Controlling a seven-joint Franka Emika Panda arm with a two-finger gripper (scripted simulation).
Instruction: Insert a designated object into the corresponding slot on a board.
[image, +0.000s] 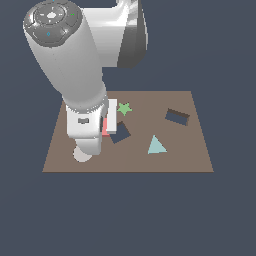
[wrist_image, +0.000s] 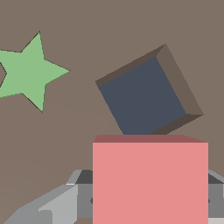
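The salmon-red square block (wrist_image: 150, 179) is held between my gripper's (wrist_image: 150, 199) grey fingers (wrist_image: 57, 203). In the exterior view the block (image: 105, 127) shows as a red sliver beside the white finger (image: 112, 116), mostly hidden by the arm. The dark navy square slot (wrist_image: 146, 96), tilted like a diamond, lies just past the block, which covers its nearest corner. In the exterior view the slot (image: 121, 133) sits right next to my gripper (image: 106, 125) on the brown board (image: 185, 150). The block's edges are not lined up with the slot's edges.
A green star (image: 124, 108) lies on the board just behind the gripper and also shows in the wrist view (wrist_image: 26, 72). A teal triangle (image: 156, 145) and a narrower dark rectangular cut-out (image: 177, 117) lie toward the exterior view's right.
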